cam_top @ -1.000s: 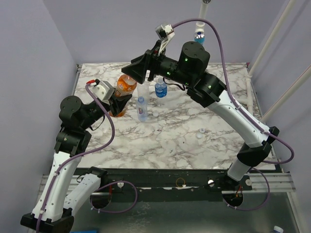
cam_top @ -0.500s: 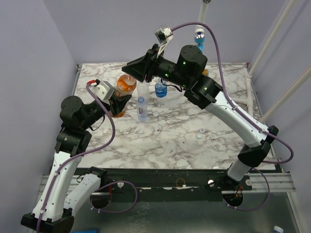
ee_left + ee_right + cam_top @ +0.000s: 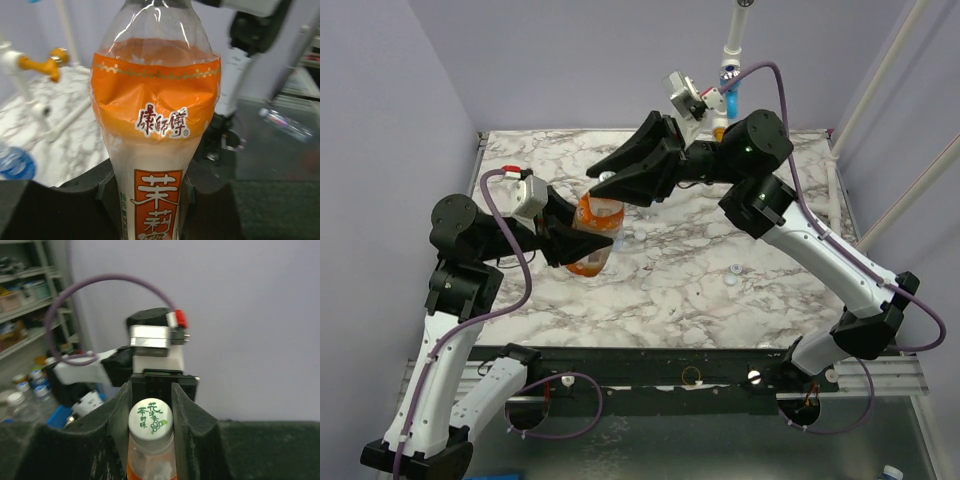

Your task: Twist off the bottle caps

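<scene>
My left gripper (image 3: 578, 240) is shut on the lower body of the orange bottle (image 3: 592, 238), holding it above the table and tilted. In the left wrist view the bottle (image 3: 155, 125) fills the frame and the black fingers (image 3: 200, 182) press both its sides. My right gripper (image 3: 151, 402) is shut on the bottle's white cap (image 3: 150, 420), which bears green print, with a finger against each side. In the top view the right gripper (image 3: 605, 185) sits over the bottle's top and the cap shows between its fingers. The other bottles are hidden behind the arms there.
Two loose white caps (image 3: 732, 275) lie on the marble table (image 3: 680, 290) at the right. A white pipe with a blue fitting (image 3: 729, 72) stands at the back; its orange fitting (image 3: 47, 62) shows in the left wrist view. A blue-capped bottle top (image 3: 15, 162) is at lower right.
My left gripper has swung the orange bottle forward and tilted. My right gripper has moved to the bottle's top and shut on the cap.
</scene>
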Tool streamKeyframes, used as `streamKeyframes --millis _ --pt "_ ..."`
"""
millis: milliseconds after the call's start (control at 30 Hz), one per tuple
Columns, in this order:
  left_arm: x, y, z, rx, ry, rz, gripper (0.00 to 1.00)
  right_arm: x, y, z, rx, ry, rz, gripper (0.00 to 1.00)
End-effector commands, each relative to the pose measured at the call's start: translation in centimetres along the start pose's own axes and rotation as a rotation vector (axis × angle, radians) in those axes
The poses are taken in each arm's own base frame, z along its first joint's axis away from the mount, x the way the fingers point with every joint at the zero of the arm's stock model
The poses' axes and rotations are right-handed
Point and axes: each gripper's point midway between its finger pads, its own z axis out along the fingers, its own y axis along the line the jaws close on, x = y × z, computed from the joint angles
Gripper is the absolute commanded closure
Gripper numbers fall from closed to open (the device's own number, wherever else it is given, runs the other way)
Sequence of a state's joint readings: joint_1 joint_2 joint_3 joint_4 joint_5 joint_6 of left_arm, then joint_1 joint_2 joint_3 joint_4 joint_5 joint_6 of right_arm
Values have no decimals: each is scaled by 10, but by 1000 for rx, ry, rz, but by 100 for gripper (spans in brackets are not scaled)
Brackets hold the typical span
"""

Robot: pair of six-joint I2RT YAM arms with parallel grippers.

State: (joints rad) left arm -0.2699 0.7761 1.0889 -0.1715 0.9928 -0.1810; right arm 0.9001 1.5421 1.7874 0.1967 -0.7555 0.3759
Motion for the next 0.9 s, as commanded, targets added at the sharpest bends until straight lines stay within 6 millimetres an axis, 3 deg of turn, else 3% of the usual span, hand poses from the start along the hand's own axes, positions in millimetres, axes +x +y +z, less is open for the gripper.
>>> streamKeyframes --millis 0,133,267,333,400,467,567,700,867 --pt "-4 -58 -8 322 90 -213 89 5 92 -23 -507 88 -58 100" --pt "-7 -60 -9 321 82 -196 89 15 109 -38 -655 135 -52 99" --pt "-5 -58 -9 309 77 -190 89 16 104 -37 -643 139 -42 99" --pt "-5 -56 -8 300 72 -180 89 15 96 -31 -590 132 -34 86" --pt "-5 -54 -7 287 66 -167 89 10 76 -18 -442 105 -38 70" --pt "-4 -49 -6 258 55 -146 89 1 44 -6 -226 72 -44 39" --pt "-3 -36 -4 177 28 -96 89 -17 -6 -4 100 8 -51 15" --pt "3 -13 -4 47 8 26 89 -30 -38 -12 312 -39 -65 6" --pt "13 30 -9 -174 10 140 89 -11 -69 -10 491 44 -23 5"
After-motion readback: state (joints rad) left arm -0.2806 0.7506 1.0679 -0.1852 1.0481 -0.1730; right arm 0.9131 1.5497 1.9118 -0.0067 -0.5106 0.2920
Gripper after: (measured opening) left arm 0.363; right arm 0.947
